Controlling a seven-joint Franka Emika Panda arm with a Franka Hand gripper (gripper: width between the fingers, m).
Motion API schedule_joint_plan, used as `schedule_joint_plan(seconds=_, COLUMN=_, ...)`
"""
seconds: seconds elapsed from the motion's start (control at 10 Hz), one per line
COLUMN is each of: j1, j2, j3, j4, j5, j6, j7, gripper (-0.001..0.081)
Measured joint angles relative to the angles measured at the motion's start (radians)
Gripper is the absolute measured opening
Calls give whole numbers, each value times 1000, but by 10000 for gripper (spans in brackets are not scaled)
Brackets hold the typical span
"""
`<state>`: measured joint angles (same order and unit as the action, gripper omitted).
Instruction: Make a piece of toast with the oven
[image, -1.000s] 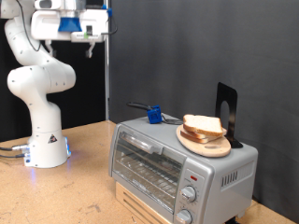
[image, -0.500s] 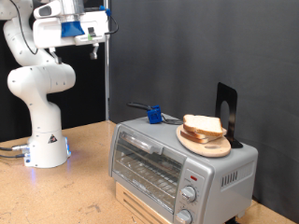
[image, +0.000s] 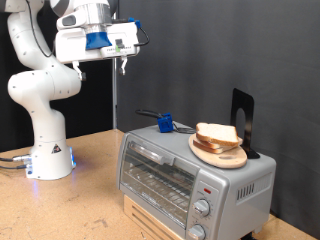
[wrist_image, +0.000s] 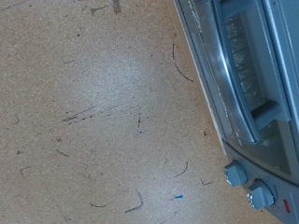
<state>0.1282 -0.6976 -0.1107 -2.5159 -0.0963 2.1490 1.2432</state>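
The silver-grey oven (image: 190, 175) stands on a wooden block at the exterior view's lower right, with its glass door shut. The wrist view shows the oven door (wrist_image: 238, 79), two round knobs (wrist_image: 235, 174) and a red mark (wrist_image: 285, 207) from above. Stacked bread slices on a round wooden board (image: 218, 142) lie on the oven's top. No single slice of toast shows apart from that stack. My gripper (image: 122, 68) hangs high in the air, up and to the exterior view's left of the oven, holding nothing visible. Its fingers do not show in the wrist view.
A blue object (image: 163, 122) and a black stand (image: 243, 118) sit on top of the oven. The robot's white base (image: 50, 158) stands at the exterior view's left on the wooden table (wrist_image: 93, 112). A thin vertical pole (image: 114, 105) rises behind it.
The gripper has swung towards the exterior view's right and slightly down, nearer to above the oven. The oven and the bread have not moved.
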Motion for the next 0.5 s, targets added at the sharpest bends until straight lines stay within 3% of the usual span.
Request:
schedule_joint_plan(seconds=0.1, j1=32, j2=-5, j3=-32, j4=-1, j5=66, j6=0, j7=-101, gripper=803)
schedule_joint_plan(seconds=0.3, j1=152, j2=6, j3=-135, j4=11, j5=219, j6=18, j7=-326, gripper=803)
schedule_joint_plan(seconds=0.4, j1=206, j2=33, j3=-168, j4=23, j5=252, j6=34, j7=-419, gripper=803)
schedule_joint_plan(seconds=0.5, j1=235, j2=72, j3=-179, j4=37, j5=257, j6=48, j7=-455, gripper=803)
